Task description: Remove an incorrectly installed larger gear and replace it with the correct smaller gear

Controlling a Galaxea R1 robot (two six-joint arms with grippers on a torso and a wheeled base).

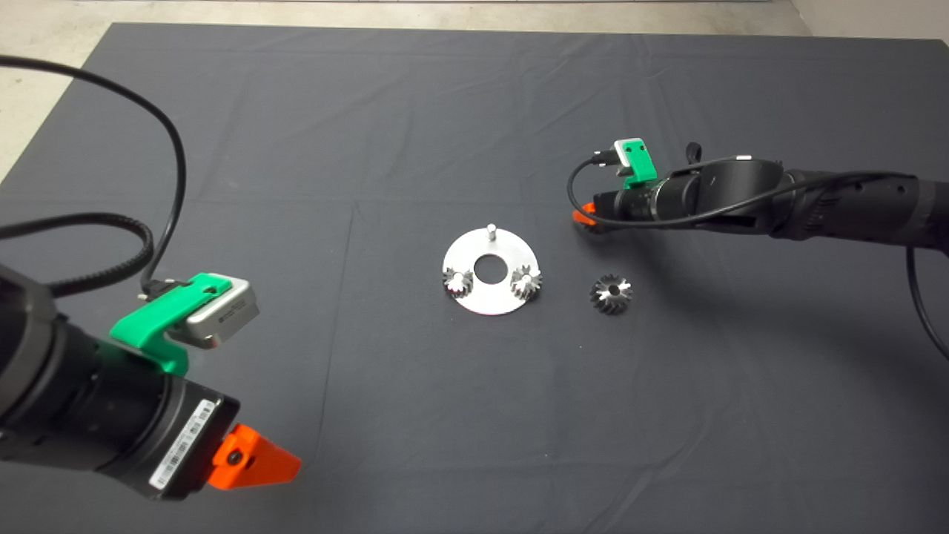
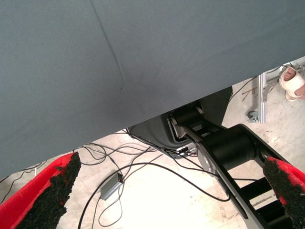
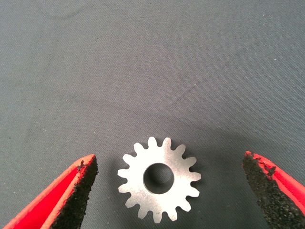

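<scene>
A round metal plate with a centre hole lies in the middle of the dark mat that covers the surface, carrying two small shiny gears, one on its left side and one on its right, each seated on a pin, and a bare upright pin at its far edge. The larger gear, with shiny slanted teeth around a dark hole, lies flat on the mat just to the right of the plate, apart from it and touched by nothing. The mat around these parts is bare cloth with a few creases, and pale floor shows past its far and left edges. The right arm reaches in from the right edge, and the right claw is low over the mat beyond the larger gear and to the right of the plate. In the right wrist view the smaller gear, a straight-toothed spur gear with a centre hole, lies flat on the mat between the claw's two red fingers; the fingers stand wide apart with a gap on each side of the gear, touching nothing. The left claw waits at the lower left edge of the mat, well away from the parts; its fingers are spread wide and hold nothing, and its wrist view shows the mat's edge, cables on the floor and a person's foot.
</scene>
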